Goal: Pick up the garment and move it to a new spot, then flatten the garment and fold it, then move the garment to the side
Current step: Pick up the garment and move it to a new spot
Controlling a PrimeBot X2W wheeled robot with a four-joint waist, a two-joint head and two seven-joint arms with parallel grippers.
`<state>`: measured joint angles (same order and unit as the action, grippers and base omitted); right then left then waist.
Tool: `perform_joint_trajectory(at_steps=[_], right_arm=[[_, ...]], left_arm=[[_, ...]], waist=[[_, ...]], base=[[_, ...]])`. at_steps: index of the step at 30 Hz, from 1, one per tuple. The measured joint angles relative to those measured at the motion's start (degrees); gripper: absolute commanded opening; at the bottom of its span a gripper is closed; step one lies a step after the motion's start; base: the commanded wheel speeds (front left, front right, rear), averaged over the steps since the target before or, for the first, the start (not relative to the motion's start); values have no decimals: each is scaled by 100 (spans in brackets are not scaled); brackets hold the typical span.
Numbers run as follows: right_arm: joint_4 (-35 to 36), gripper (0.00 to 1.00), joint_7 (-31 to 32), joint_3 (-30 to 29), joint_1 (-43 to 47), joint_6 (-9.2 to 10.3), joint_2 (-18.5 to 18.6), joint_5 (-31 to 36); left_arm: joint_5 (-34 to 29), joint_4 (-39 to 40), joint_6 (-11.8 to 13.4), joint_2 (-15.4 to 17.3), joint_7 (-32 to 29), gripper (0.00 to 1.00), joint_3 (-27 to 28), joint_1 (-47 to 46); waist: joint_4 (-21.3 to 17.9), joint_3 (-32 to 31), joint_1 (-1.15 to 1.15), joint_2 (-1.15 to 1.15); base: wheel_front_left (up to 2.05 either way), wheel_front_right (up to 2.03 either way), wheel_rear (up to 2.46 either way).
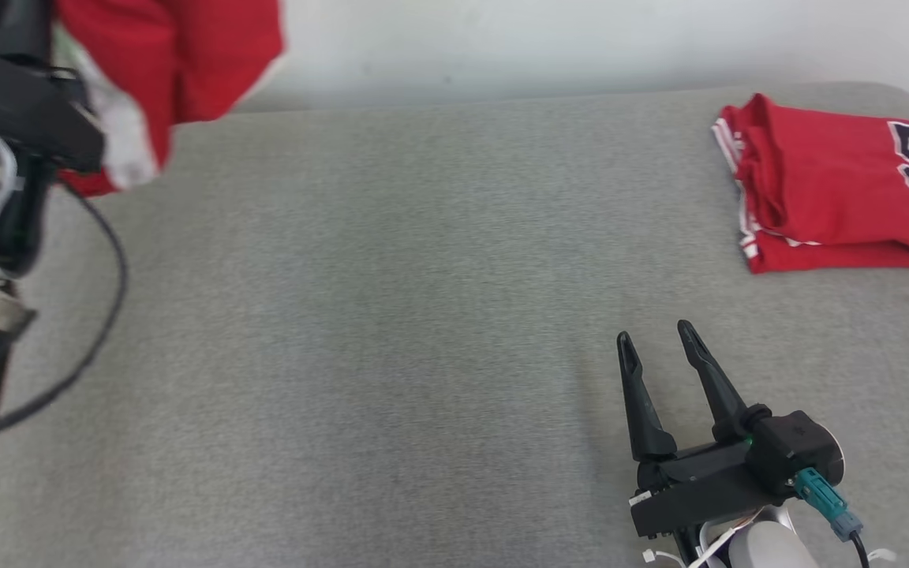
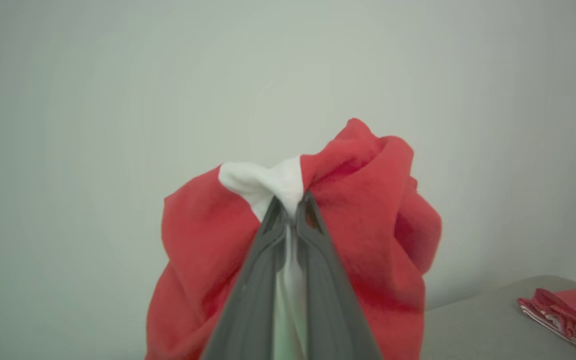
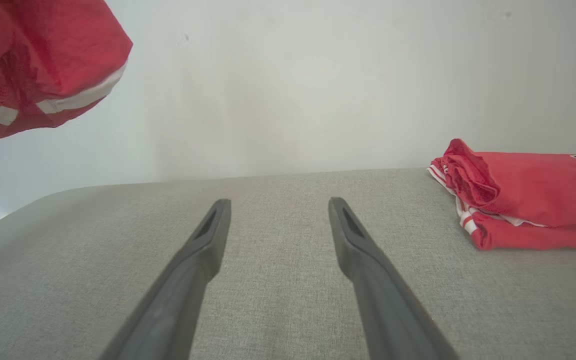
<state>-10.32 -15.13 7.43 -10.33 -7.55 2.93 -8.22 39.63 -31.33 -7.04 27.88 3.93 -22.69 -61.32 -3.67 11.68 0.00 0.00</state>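
A red garment [image 1: 178, 55] with white trim hangs bunched in the air at the head view's upper left, held up off the grey surface. In the left wrist view my left gripper [image 2: 293, 202] is shut on the garment [image 2: 373, 240], its fingertips pinching a white band of the cloth. The right wrist view shows the garment [image 3: 43, 55] hanging at its upper left. My right gripper [image 1: 654, 341] hovers low over the grey surface at the lower right, open with nothing between its fingers [image 3: 208, 235].
A second red garment [image 1: 841, 189], folded, with dark numbers and white stripes, lies at the far right of the grey padded table [image 1: 423, 315]. A pale wall rises behind the table. A black cable [image 1: 107, 315] loops from the left arm.
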Motion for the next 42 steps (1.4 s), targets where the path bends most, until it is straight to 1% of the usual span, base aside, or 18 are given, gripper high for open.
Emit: perform_joint_trajectory(at_steps=[6,12,14,17,21,23,26,28,33,35,38,41,42], right_arm=[[44,100,-1,-45,66,0,0,-124],[76,100,-1,-136,103,0,1,-180],[79,100,-1,-153,104,0,1,-186],[79,100,0,-193,104,0,0,-205],[86,100,0,-292,101,0,2,-227],[88,100,0,-313,96,0,1,-227],[87,100,-1,-342,79,0,0,-227],[81,100,0,-345,69,0,1,-227],[62,100,0,-314,1,0,0,-229],[44,100,0,-305,4,0,0,-231],[26,100,0,-298,12,0,0,-235],[9,100,0,-288,42,0,0,-233],[5,100,0,-292,66,0,0,-223]], left_arm=[[31,1017,226,-272,-160,0,-199,367],[30,1831,542,-593,-288,0,-434,681],[30,2037,623,-720,-313,0,-522,805],[-122,2281,705,-787,-356,0,-778,961],[-188,2464,740,-994,-359,0,-1122,1294],[-231,2472,767,-1066,-342,0,-1258,1506],[-129,2403,860,-1179,-207,0,-1296,1878],[-115,2345,864,-1199,-165,0,-1317,2002],[41,1925,877,-1295,147,0,-1388,2679],[104,1695,843,-1332,235,0,-1469,2913],[141,1358,717,-1417,333,0,-1652,3233],[122,1070,648,-1477,464,0,-1790,3389],[59,973,645,-1528,619,5,-1836,3415]], waist=[[-352,-21,0,0],[-622,31,0,0],[-664,71,0,0],[-691,124,0,0],[-658,173,0,0],[-632,197,0,0],[-599,240,0,0],[-590,254,0,0],[-573,285,1,0],[-574,268,1,0],[-561,225,1,0],[-533,173,0,0],[-507,133,0,0]], base=[[0,0,0],[0,0,0],[0,0,0],[0,0,0],[0,0,0],[0,0,0],[0,0,0],[0,0,0],[0,0,0],[0,0,0],[0,0,0],[0,0,0],[0,0,0]])
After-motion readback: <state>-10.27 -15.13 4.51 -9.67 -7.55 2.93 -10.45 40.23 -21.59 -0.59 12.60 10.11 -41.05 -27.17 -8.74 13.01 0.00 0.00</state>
